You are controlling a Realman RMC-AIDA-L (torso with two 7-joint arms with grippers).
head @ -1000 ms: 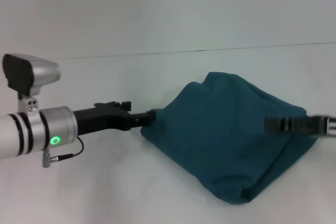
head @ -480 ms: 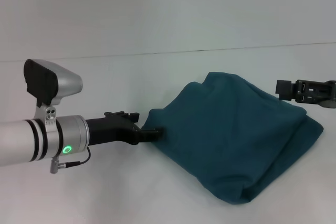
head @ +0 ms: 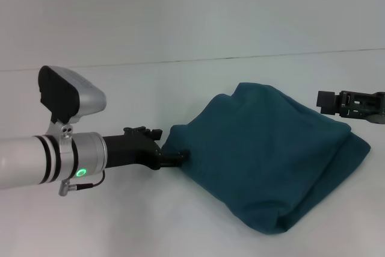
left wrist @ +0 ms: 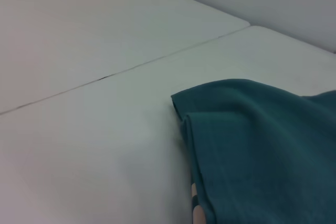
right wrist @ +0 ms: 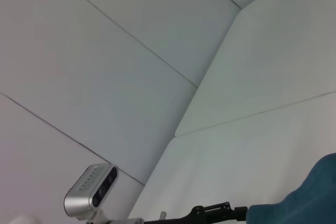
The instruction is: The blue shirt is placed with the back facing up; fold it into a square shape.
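The blue shirt lies in a loose folded heap on the white table, plain teal side up, at centre right of the head view. My left gripper is low at the shirt's left edge, open at the cloth there. The left wrist view shows that folded edge with a bit of off-white lettering underneath. My right gripper is open and empty, raised above the shirt's right side and clear of the cloth. The right wrist view shows one corner of the shirt and the left arm's gripper.
The white table runs back to a seam line, with more white table behind it. My left forearm with its wrist camera reaches in across the table's left side.
My right gripper has let go of the shirt's right side and risen clear. My left gripper has moved down and right at the shirt's left edge.
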